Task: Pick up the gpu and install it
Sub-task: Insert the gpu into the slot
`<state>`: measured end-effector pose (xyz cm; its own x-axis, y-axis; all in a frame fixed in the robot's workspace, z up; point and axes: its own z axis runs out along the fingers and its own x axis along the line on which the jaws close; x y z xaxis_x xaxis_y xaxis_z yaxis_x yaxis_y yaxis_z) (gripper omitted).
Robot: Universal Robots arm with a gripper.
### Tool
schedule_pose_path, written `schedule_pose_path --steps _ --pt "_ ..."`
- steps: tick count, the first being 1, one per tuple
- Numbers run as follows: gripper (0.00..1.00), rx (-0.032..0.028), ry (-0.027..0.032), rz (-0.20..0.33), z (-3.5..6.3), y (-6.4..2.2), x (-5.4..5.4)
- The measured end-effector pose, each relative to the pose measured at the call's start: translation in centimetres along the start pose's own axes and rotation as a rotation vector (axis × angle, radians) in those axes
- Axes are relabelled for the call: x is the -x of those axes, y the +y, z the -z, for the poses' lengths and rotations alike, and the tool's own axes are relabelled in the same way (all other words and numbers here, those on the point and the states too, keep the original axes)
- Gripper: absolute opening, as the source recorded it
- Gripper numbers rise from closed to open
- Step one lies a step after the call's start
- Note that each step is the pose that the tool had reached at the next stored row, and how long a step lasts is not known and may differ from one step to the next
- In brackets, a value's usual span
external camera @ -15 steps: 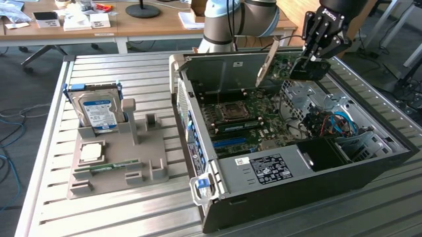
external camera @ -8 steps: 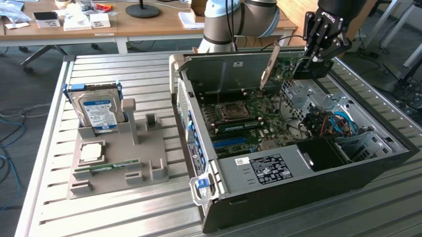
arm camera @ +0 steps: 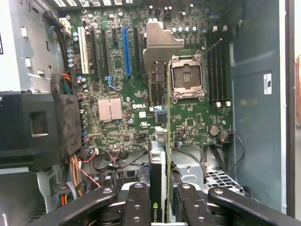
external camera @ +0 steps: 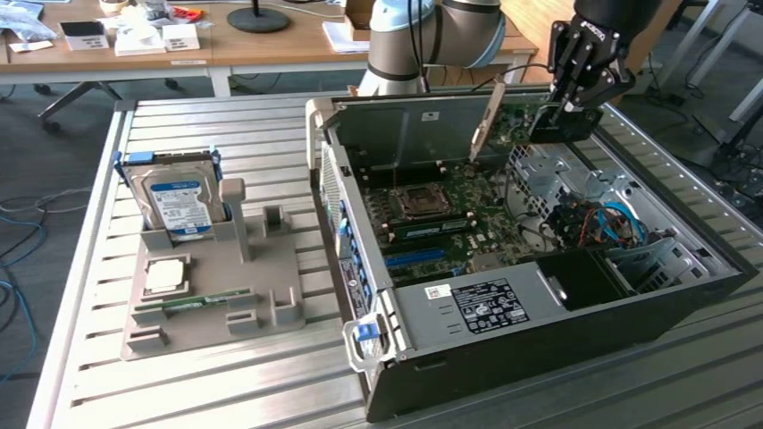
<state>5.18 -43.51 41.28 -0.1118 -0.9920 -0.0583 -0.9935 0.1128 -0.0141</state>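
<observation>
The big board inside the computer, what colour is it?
The board is green, seen best in the wrist view.

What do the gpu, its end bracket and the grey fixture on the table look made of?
gpu: green circuit board, seen edge-on, beside a black, likely plastic, shroud.
bracket: bare silvery sheet metal, by its dull sheen.
fixture: uniform matte grey, probably plastic, perhaps painted metal.

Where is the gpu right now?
The gripper holds the gpu between its jaws, over the motherboard of the open computer case, at the exterior view's upper right.
</observation>
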Motion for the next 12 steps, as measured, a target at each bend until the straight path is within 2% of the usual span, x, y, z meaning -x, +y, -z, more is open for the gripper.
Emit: schedule_pose_path --steps 2,8,12 --pt "0.27 0.0001 -0.001 0.0 0.0 0.17 0.0" --pt "0.27 0.001 -0.0116 0.0 -0.03 0.67 -0.1" --pt "0.27 0.0014 -0.0147 0.0 -0.04 1.31 -0.3"
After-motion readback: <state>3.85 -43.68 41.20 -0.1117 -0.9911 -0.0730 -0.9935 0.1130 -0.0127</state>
